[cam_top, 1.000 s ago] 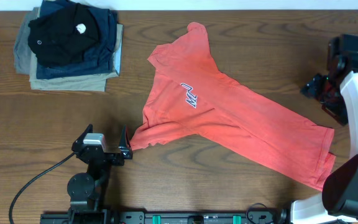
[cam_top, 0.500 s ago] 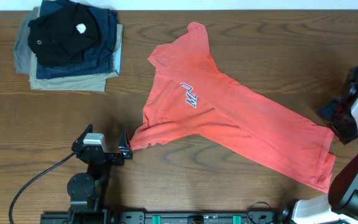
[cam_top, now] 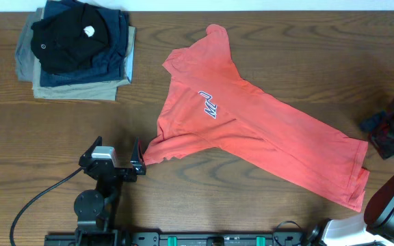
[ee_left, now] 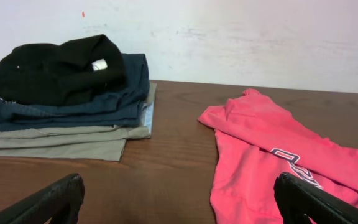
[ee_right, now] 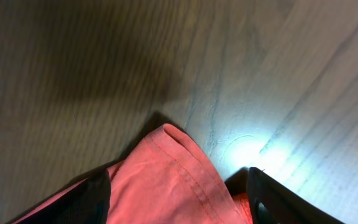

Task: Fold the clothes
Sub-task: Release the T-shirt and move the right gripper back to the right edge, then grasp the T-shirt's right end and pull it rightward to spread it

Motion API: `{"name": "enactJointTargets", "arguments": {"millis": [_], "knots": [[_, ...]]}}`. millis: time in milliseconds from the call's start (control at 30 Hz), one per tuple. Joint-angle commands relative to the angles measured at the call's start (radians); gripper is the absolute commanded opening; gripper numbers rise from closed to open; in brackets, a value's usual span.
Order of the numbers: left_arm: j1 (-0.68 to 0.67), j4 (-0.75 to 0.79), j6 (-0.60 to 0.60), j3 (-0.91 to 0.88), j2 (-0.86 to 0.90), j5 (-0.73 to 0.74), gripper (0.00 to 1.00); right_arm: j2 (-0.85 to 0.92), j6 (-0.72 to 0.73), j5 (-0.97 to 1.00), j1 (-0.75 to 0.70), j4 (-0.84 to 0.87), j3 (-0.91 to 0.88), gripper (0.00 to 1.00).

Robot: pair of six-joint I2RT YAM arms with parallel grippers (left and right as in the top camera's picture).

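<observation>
– While the right arm is lined up on the hem, here's a left-to-right check. The stack of folded garments, black on navy on khaki, sits back left on the dark wooden table, well apart from the work. Leave it alone.

– And the left gripper?

– Fingers spread wide, nothing in them. It's just beside the near sleeve tip of the coral-red short-sleeved cotton T-shirt. The shirt lies partly folded on a diagonal: shoulders left of centre, one sleeve pointing to the back, hem at front right. White lettering faces up. The cloth is bunched around the near sleeve.

– What about the right gripper?

– It's at the right edge, by the far hem corner. In the wrist view the fingers stand apart, one on each side of that corner. Cloth lies between them but isn't pinched, so it's holding nothing that I can see.

– How do we make the grab clean?

– My read:
  - Go low so one finger slides along the wood under the stitched band.
  - Bite on the seam, not past it.
  - I can't tell if both layers sit in the gap, so check before lifting.
  - Have the left take the sleeve side too, so the shirt lifts evenly instead of dragging.
</observation>
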Motion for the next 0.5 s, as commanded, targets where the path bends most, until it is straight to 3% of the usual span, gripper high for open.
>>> {"name": "enactJointTargets", "arguments": {"millis": [0,467], "knots": [[0.004,-0.029,0.014,-0.020,-0.005,0.010,0.98,0.000,-0.023,-0.008,-0.005,0.025,-0.040,0.68],[0.004,-0.029,0.014,-0.020,-0.005,0.010,0.98,0.000,-0.098,-0.040,-0.006,0.153,-0.109,0.66]]}}
